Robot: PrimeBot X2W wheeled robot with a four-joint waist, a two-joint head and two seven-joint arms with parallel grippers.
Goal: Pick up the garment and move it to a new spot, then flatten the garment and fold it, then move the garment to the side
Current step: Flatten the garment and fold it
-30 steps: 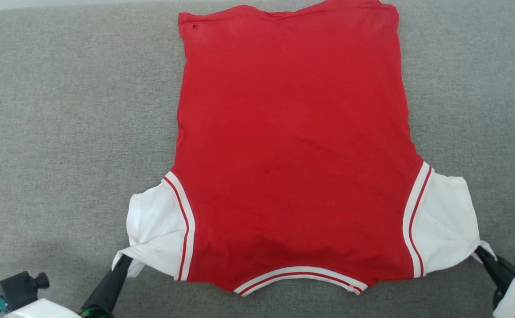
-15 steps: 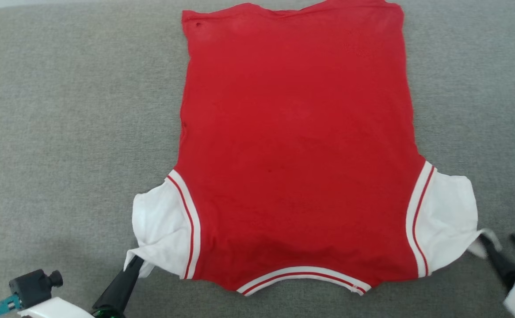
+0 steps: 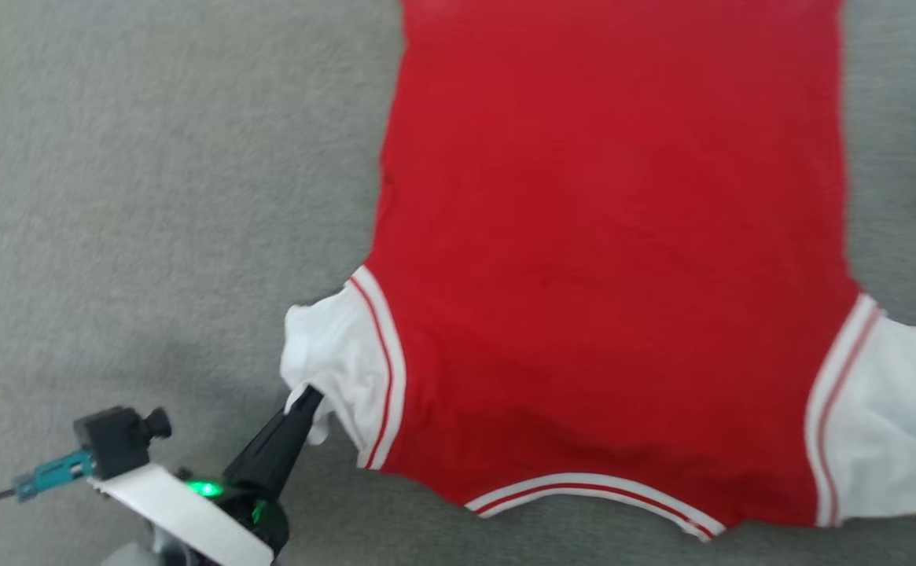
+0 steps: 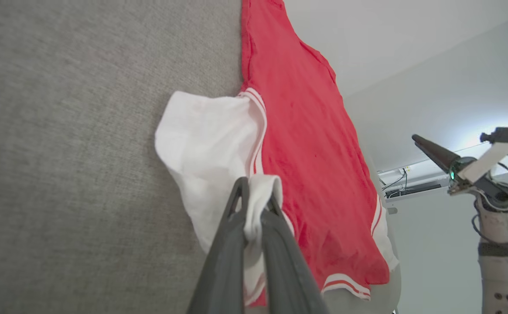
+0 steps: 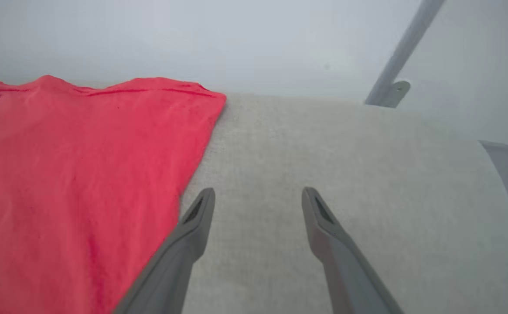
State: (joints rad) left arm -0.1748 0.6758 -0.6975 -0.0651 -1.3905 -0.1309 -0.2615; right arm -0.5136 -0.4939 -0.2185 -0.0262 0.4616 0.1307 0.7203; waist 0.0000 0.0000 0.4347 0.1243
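The garment (image 3: 615, 259), a red shirt with white sleeves and striped trim, lies spread flat on the grey fabric surface (image 3: 127, 196), collar end nearest me. My left gripper (image 3: 304, 397) is shut on the tip of its white left sleeve (image 3: 332, 362); the left wrist view shows white cloth pinched between the two fingers (image 4: 256, 192). My right gripper (image 5: 257, 194) stands open and empty above bare grey fabric, just right of the garment's red edge (image 5: 83, 174). The right sleeve (image 3: 898, 417) lies loose on the surface. My right arm's fingers (image 4: 432, 150) show raised in the left wrist view.
The grey surface (image 5: 345, 152) stretches wide on both sides of the garment. A pale wall and a slanted metal bar (image 5: 404, 48) stand beyond its far edge in the right wrist view.
My right gripper opened, let go of the right sleeve and lifted away. The head camera swung left and down, so the whole picture shifted. The left gripper keeps its hold.
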